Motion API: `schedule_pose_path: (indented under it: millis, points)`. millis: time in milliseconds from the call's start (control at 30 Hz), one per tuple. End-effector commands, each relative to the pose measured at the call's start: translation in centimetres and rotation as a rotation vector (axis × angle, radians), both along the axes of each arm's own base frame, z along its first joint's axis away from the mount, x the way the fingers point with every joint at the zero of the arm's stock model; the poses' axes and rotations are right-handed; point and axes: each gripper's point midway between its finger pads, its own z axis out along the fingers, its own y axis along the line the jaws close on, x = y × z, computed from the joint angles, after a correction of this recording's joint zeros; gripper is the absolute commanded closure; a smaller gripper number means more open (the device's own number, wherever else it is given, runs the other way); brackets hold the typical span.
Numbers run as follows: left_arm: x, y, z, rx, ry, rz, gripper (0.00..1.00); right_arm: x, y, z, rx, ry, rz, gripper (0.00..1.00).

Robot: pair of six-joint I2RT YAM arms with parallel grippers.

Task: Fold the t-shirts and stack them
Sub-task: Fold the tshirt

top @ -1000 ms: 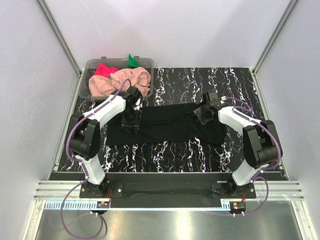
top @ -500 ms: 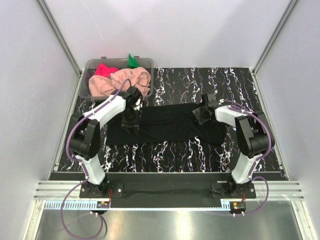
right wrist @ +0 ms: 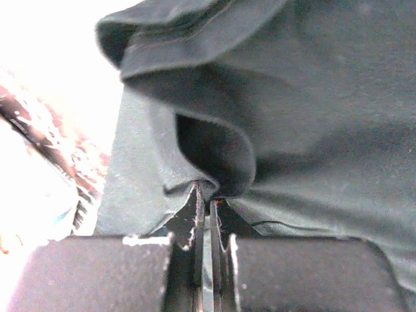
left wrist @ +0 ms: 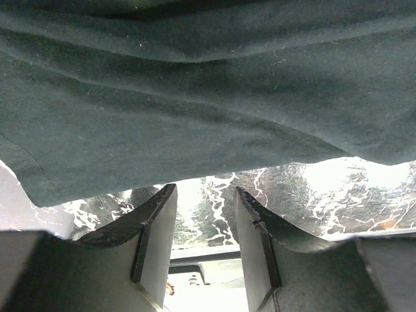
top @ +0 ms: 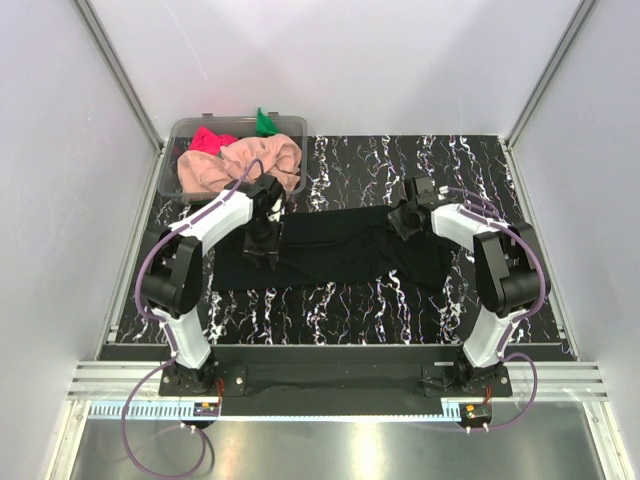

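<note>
The black t-shirt (top: 330, 250) lies spread on the dark marbled table (top: 350, 305), its long axis running left to right across the middle of the top view, roughly parallel to the near edge where the arm bases sit. The right gripper (top: 406, 222) is at the far edge of the shirt toward its right end. In its wrist view the jaws are pressed together with a raised fold of the black cloth pinched at their tips, and the rest of the shirt stretches away beyond them. The left gripper (top: 262, 238) is over the shirt's left part. Its fingers (left wrist: 159, 237) stand spread, with bare table showing in the gap between them, and the shirt's hem hangs just past the tips rather than between them, so it appears to grip nothing. The body of the shirt therefore lies between the two claws. The right arm has its hold, while the left arm, the nearer one to the left end, probably needs to close on that hem before both can carry an edge across the long axis. At the back left, a clear tub (top: 178, 150) holds the peach-pink t-shirt (top: 250, 165), the pink-red t-shirt (top: 208, 139) and the green t-shirt (top: 265, 123), bunched and unfolded.
</note>
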Motion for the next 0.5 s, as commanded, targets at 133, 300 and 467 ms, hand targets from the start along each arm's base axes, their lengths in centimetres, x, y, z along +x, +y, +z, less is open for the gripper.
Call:
schedule_pose_path:
  millis: [133,300,467]
  points:
    - [0.6,-0.7,0.6,-0.028,-0.018,-0.019,0.55,2.3,-0.5,4.9,-0.050,-0.108,0.033,1.00]
    - [0.7,-0.8,0.6,-0.031,-0.019,-0.019,0.55,2.7,-0.4,5.4,-0.072,-0.090,0.067,0.98]
    - [0.7,-0.9,0.5,-0.037,-0.014,-0.022,0.55,3.4,-0.8,6.8,-0.115,-0.109,0.083,0.93]
